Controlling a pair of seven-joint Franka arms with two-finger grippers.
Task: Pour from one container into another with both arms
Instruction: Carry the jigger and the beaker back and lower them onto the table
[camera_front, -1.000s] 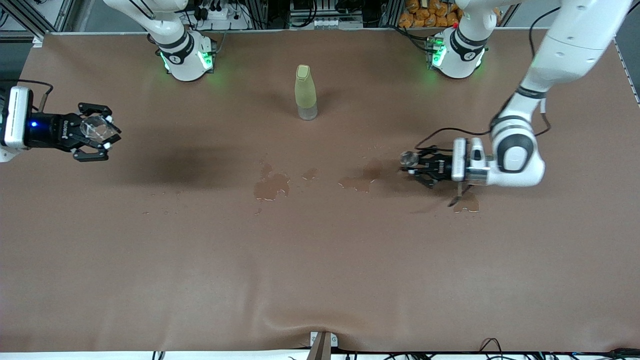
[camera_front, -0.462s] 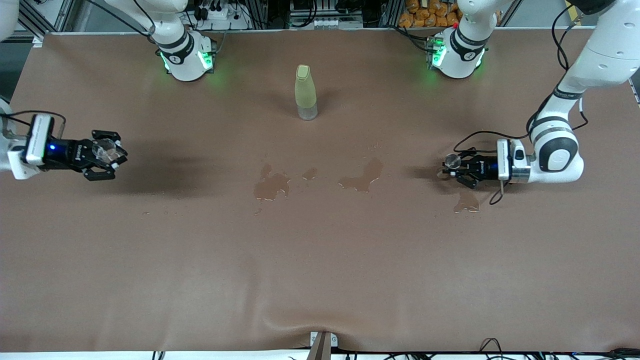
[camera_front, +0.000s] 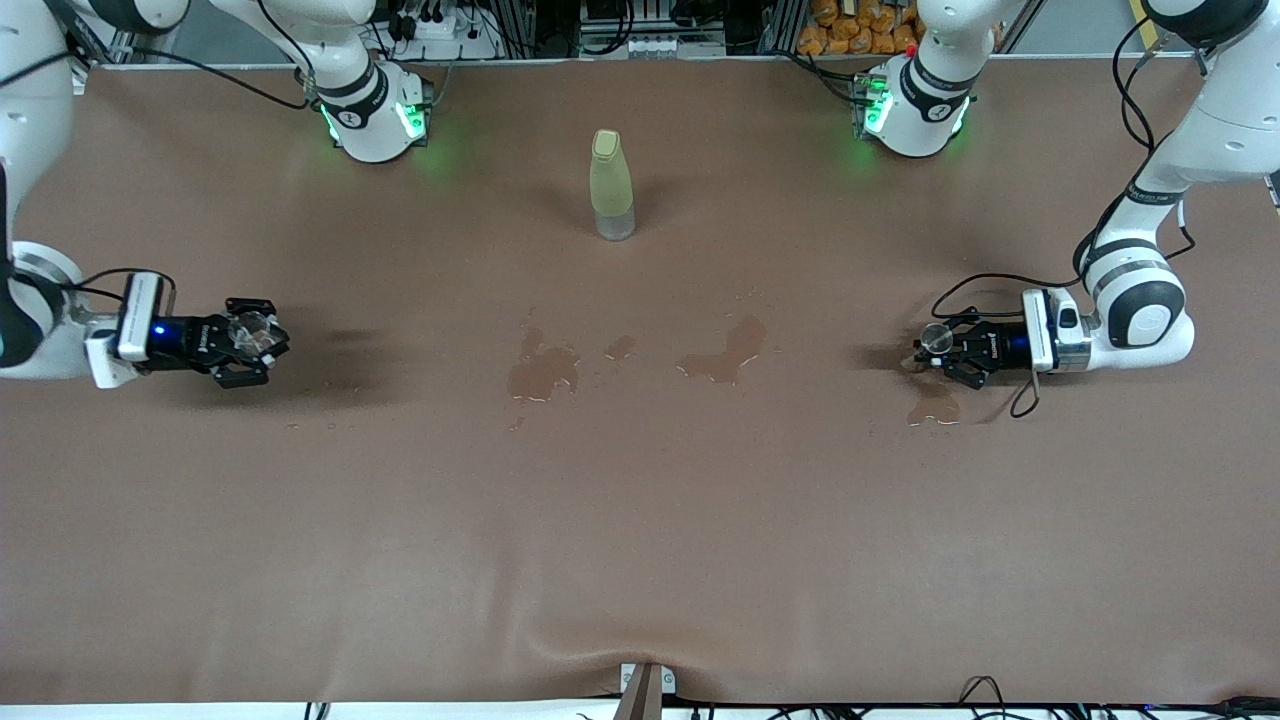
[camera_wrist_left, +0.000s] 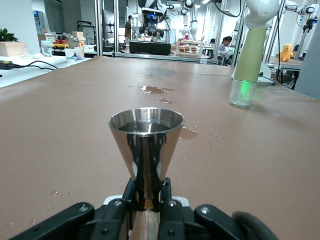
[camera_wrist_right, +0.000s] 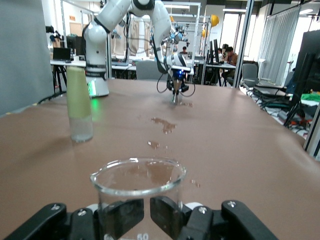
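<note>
Beaker (camera_front: 255, 333) and metal cup (camera_front: 936, 338) held well apart, at opposite ends of the table (camera_front: 640, 520).
Right gripper (camera_front: 250, 340) is clamped on the upright glass beaker near the right arm's edge; left gripper (camera_front: 945, 350) is clamped on the upright steel cup near the left arm's edge, spills (camera_front: 545, 370) between them. Since a second ago, both are seen carried lower, the left one also outward; pouring looks finished, with set-down judged next.

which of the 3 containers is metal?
The steel measuring cup in the left gripper, a flared cone. The right gripper holds a clear glass beaker; the capped yellow-green bottle stands between the arm bases.
</note>
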